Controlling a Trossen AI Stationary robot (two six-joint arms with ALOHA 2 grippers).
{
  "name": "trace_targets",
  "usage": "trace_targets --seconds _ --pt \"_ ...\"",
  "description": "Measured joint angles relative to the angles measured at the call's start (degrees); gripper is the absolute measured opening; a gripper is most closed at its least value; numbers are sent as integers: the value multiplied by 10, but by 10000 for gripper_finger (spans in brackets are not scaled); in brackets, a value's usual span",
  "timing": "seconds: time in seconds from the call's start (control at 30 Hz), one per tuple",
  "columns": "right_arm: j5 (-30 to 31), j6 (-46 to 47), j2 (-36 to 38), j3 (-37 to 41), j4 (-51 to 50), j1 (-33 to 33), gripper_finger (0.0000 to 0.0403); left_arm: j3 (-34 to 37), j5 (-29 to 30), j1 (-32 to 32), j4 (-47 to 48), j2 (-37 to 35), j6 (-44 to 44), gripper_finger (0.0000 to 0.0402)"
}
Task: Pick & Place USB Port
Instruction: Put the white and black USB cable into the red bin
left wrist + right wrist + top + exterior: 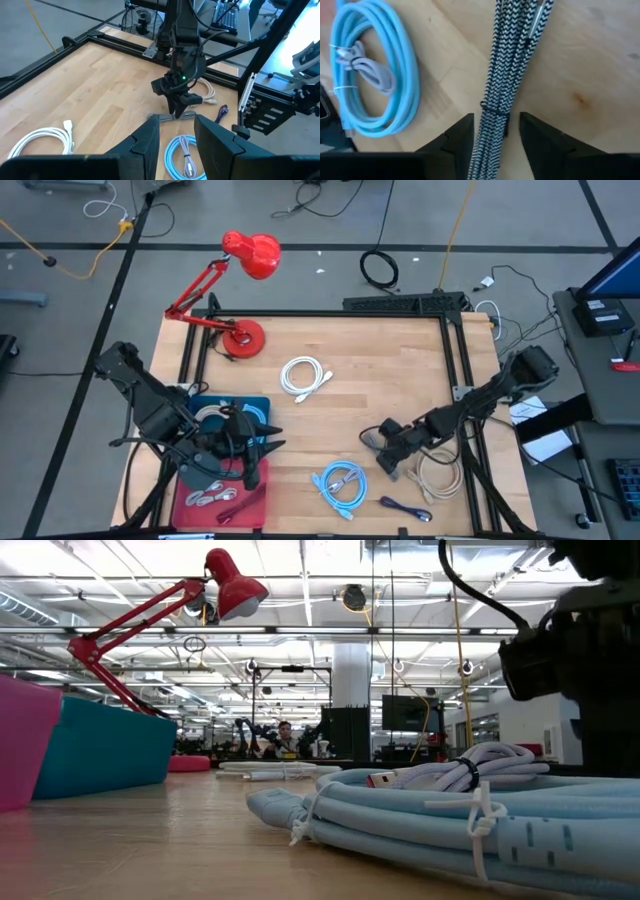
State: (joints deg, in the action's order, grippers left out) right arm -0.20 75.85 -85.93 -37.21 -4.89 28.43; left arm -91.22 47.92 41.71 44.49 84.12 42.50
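A black-and-white braided cable bundle (496, 85) lies flat on the wooden table, right of centre (371, 438). My right gripper (496, 137) is open and points down over it. One finger stands on each side of the bundle's tied end, and a small gap shows on both sides. The left wrist view shows that gripper (176, 109) just above the bundle (170, 116). My left gripper (176, 142) is open and holds nothing. It hovers over the bins at the table's left (266, 439).
A light blue coil with a grey cable (340, 483) lies near the front edge. A small dark cable (405, 508) and a beige coil (438, 478) lie to its right. A white coil (305, 375) sits mid-table. At the left are a blue bin (258, 406), a red bin (258, 498) and a red lamp (240, 335).
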Motion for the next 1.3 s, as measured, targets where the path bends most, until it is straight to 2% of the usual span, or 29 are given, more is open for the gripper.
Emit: trace_targets --seconds 0.17,0.33,0.43,0.57,0.77,0.83,0.9,0.97,1.0,1.07,1.13,1.2,1.23,1.3 --pt "-13 -1 -40 -1 39 12 92 0 0 0 3 0 1 124" --pt "-11 -4 -30 1 77 16 16 0 0 0 4 0 10 124" --pt "11 -4 -12 3 119 14 16 0 0 0 5 0 17 124" --pt "80 -33 25 -17 199 5 8 0 16 -4 20 0 51 124" --pt "179 -135 94 -86 251 -1 5 62 128 -3 26 -1 126 124" --pt "201 -185 114 -116 248 -1 4 96 120 -7 22 -1 170 124" --pt "212 -231 131 -148 248 0 3 144 77 -19 2 -1 204 124" --pt "218 -269 142 -177 248 0 3 207 27 -38 -81 -1 217 124" --pt "226 -286 144 -192 251 0 3 243 7 -49 -157 0 211 124" --pt "230 -315 145 -216 248 0 3 314 -39 -70 -376 0 150 124" --pt "229 -334 144 -236 245 1 3 379 -92 -93 -644 1 66 124" --pt "229 -344 142 -252 227 2 3 414 -121 -118 -864 18 7 124" --pt "229 -345 140 -257 218 2 3 424 -125 -127 -926 23 -15 124" --pt "229 -345 140 -260 206 4 3 431 -133 -140 -958 22 -54 124"
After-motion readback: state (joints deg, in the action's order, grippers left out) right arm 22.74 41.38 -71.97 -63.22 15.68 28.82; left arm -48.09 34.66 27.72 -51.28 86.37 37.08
